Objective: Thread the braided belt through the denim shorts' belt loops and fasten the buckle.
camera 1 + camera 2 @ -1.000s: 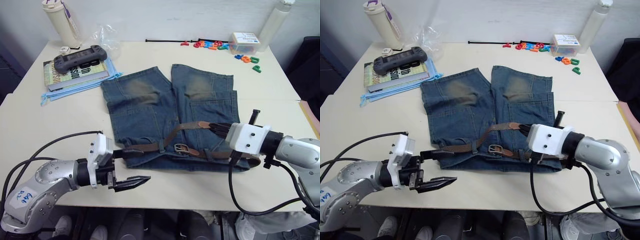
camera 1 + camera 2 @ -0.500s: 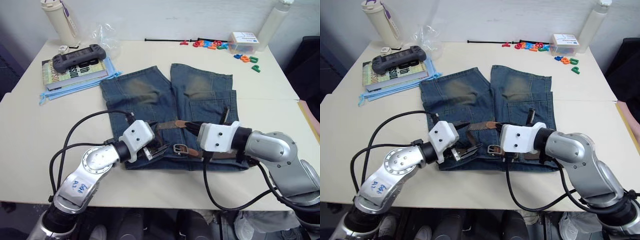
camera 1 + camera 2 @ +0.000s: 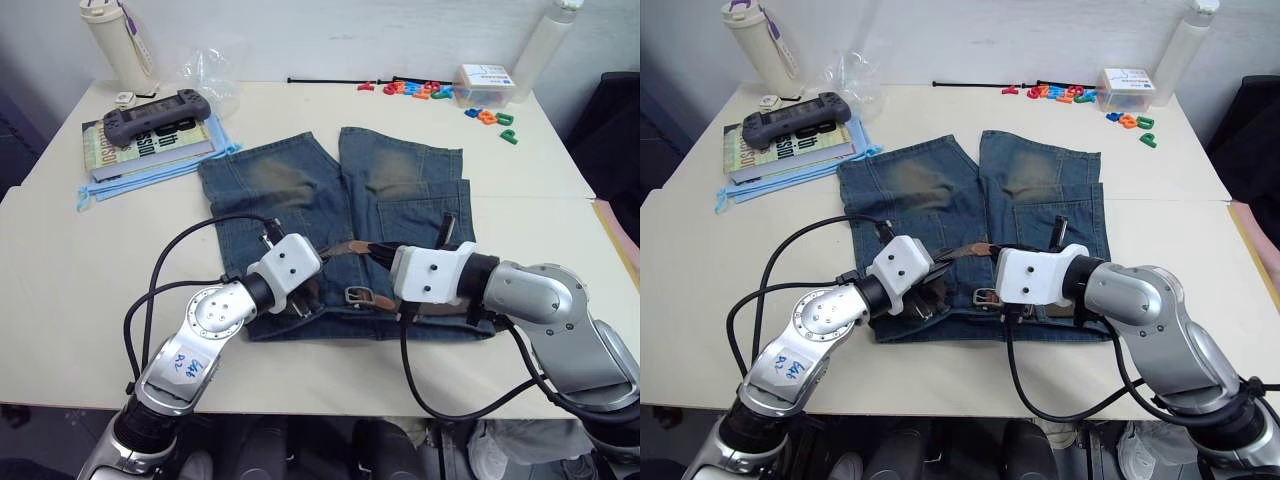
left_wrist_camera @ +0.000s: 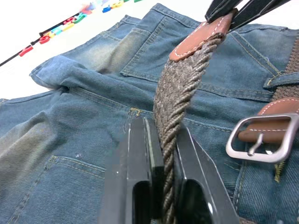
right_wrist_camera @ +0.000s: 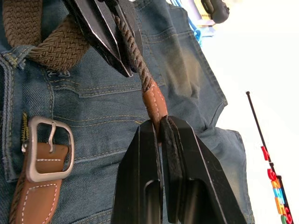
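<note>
Left gripper: I see my left gripper [image 4: 161, 186] pinching the braided belt [image 4: 180, 93]; the woven strap runs up between the two black fingers [image 4: 140, 177], held edge-on.
Right gripper: my right gripper [image 5: 161, 154] is clamped on the belt's tan leather tip [image 5: 154, 105], the tip caught between its fingers.
How the two sit: both grippers meet over the waistband, the left one gripping the strap just behind the tip that the right one holds; they are near each other, almost touching.
Braided belt: dark brown weave, lying along the waistband of the denim shorts [image 3: 400, 200]. The held end lifts off the cloth in a short arc between my two grippers; the rest lies flat along the waist under my right wrist.
Buckle: the buckle [image 4: 261, 137] is a silver frame with its prong lying across it, stitched to a brown leather tab, flat on the denim just beside the grippers. It is not fastened; the tip is held apart from it.
Belt loops: one belt loop [image 4: 280, 79] crosses the strap near the buckle. I cannot tell how many loops the belt passes through.
Denim shorts: spread flat mid-table, legs pointing away from me, worn yellowish patches on both legs.
Farther out: a book [image 3: 145, 140] with a grey game controller [image 3: 160, 108] on it at far left, coloured letters [image 3: 430, 90] at far right.
</note>
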`<state>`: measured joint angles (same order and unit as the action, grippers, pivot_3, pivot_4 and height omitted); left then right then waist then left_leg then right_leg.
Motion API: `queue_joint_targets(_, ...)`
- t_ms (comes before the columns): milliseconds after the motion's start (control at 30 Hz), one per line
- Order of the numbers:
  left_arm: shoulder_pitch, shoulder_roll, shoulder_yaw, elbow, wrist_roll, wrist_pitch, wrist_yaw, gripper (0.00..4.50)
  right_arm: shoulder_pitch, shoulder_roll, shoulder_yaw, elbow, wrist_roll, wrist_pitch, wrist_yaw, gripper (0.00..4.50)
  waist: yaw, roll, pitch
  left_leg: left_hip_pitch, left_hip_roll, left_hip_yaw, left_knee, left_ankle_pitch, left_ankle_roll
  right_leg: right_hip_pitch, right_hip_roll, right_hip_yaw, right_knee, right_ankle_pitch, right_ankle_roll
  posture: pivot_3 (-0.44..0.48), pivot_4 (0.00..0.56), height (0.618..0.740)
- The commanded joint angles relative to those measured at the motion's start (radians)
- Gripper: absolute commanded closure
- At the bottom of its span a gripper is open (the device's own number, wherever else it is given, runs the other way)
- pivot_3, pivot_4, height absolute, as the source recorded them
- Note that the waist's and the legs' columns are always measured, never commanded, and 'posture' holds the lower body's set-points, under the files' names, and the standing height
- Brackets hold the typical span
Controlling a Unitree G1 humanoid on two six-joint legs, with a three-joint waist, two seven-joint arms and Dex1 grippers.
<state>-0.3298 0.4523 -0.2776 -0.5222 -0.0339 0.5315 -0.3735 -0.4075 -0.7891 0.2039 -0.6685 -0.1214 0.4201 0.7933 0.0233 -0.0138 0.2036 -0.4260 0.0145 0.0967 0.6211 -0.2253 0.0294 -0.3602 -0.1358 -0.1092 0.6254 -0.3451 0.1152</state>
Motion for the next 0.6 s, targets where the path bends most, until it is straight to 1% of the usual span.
queue_joint_targets(33, -0.001, -0.011, 0.019, -0.044, 0.009, -0.029, -0.007, 4.44, -0.01, 0.017, -0.012, -0.033, -0.009, 0.003, -0.015, 4.5, -0.001, 0.0, 0.0, 0.0, 0.0, 0.0, 0.0, 0.0, 0.0, 0.0, 0.0, 0.0, 0.0, 0.0, 0.0, 0.0, 0.15, 0.706)
queue_joint_targets(133, 0.01, -0.028, 0.044, -0.04, -0.016, -0.018, -0.009, 4.44, -0.01, 0.044, -0.013, -0.049, -0.001, 0.041, -0.024, 4.5, -0.001, 0.0, 0.0, 0.0, 0.0, 0.0, 0.001, 0.0, 0.0, 0.0, 0.0, 0.0, 0.001, 0.0, 0.0, 0.0, 0.15, 0.706)
queue_joint_targets(167, 0.012, -0.035, 0.052, -0.038, -0.024, -0.017, -0.011, 4.48, -0.008, 0.054, -0.016, -0.054, 0.002, 0.056, -0.029, 4.13, -0.001, 0.0, 0.0, 0.0, 0.0, 0.0, 0.001, 0.0, 0.0, 0.0, 0.0, 0.0, 0.001, 0.0, 0.0, 0.0, 0.15, 0.706)
queue_joint_targets(200, 0.016, -0.051, 0.069, -0.037, -0.049, -0.006, -0.014, 4.5, -0.003, 0.066, -0.021, -0.064, 0.016, 0.087, -0.029, 3.9, -0.002, 0.0, 0.0, 0.0, 0.001, 0.0, 0.001, 0.0, 0.0, 0.0, 0.0, 0.0, 0.001, 0.0, 0.0, 0.0, 0.15, 0.706)
queue_joint_targets(233, 0.021, -0.064, 0.087, -0.034, -0.068, -0.004, -0.017, 4.5, 0.004, 0.08, -0.026, -0.077, 0.031, 0.12, -0.03, 3.55, -0.001, 0.0, 0.0, 0.0, 0.001, 0.0, 0.001, 0.0, 0.0, 0.0, 0.0, 0.0, 0.001, 0.0, 0.0, 0.0, 0.15, 0.706)
queue_joint_targets(333, 0.051, -0.09, 0.129, -0.031, -0.125, 0.005, -0.038, 4.5, 0.03, 0.111, -0.056, -0.121, 0.053, 0.203, -0.051, 2.17, -0.001, 0.0, 0.0, 0.0, 0.001, -0.001, 0.003, 0.0, 0.0, 0.0, 0.0, 0.0, 0.002, 0.0, 0.0, 0.0, 0.15, 0.706)
queue_joint_targets(467, 0.078, -0.107, 0.176, -0.029, -0.18, 0.037, -0.05, 4.5, 0.111, 0.084, -0.118, -0.189, 0.089, 0.278, -0.039, 0.16, 0.0, 0.0, 0.0, -0.001, 0.001, -0.001, 0.006, -0.001, 0.001, 0.001, 0.0, 0.0, 0.002, 0.0, 0.0, 0.0, 0.15, 0.706)
queue_joint_targets(500, 0.079, -0.109, 0.188, -0.027, -0.195, 0.047, -0.051, 4.5, 0.143, 0.073, -0.119, -0.207, 0.094, 0.285, -0.035, 0.06, 0.0, 0.0, 0.0, -0.001, 0.001, -0.001, 0.006, -0.001, 0.001, 0.001, 0.0, 0.0, 0.003, 0.0, 0.0, 0.0, 0.15, 0.706)
queue_joint_targets(600, 0.078, -0.131, 0.23, -0.017, -0.242, 0.092, -0.036, 4.5, 0.237, 0.071, -0.074, -0.244, 0.088, 0.277, -0.056, 0.06, 0.0, 0.0, 0.0, -0.001, 0.001, -0.001, 0.008, -0.003, 0.002, 0.001, -0.001, 0.0, 0.003, 0.0, 0.0, 0.0, 0.15, 0.706)
